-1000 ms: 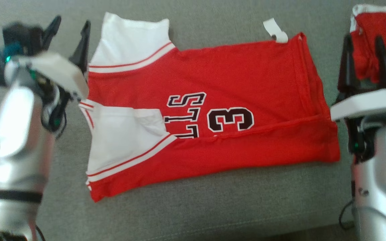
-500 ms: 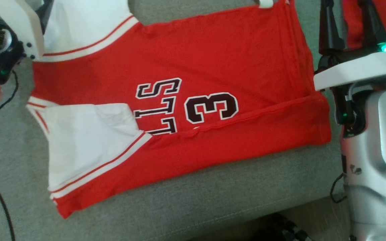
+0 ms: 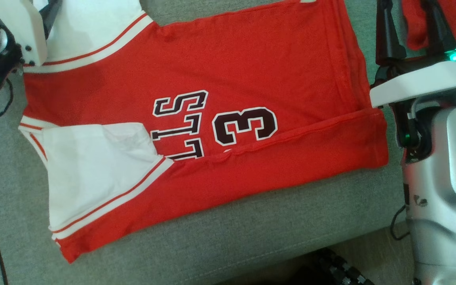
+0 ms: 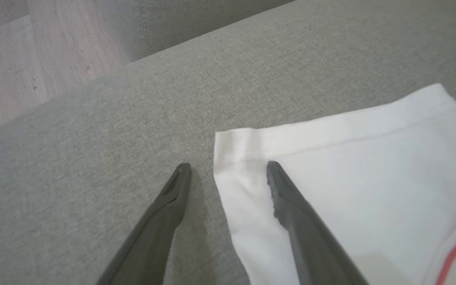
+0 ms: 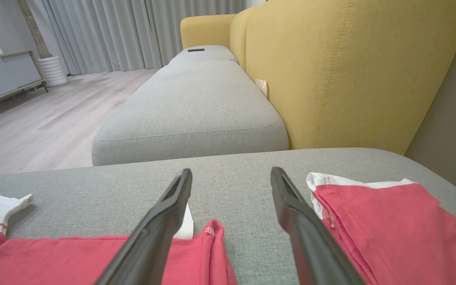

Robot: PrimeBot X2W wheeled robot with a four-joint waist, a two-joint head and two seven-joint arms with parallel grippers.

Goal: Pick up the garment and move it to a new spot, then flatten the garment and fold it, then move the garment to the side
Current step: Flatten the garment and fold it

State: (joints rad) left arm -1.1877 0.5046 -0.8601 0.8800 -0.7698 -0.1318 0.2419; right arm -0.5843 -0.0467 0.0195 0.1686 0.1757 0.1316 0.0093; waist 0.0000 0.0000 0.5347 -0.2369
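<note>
The garment is a red jersey with white sleeves and dark lettering, lying flat on the grey sofa cushion. Its near long edge is folded over the body. In the left wrist view my left gripper is open and straddles the outer corner of the far white sleeve, one finger over the cushion and one over the sleeve. My right gripper is open at the hem end, holding nothing. In the head view its fingers rise beside the hem.
A second red garment lies folded just right of my right gripper. Behind it stand a yellow backrest and another grey seat. Wooden floor lies beyond. The cushion's front edge runs close below the jersey.
The head camera has moved, so the whole picture has shifted up and left and looks closer. The garment lies as before, and both grippers stay open beside its ends.
</note>
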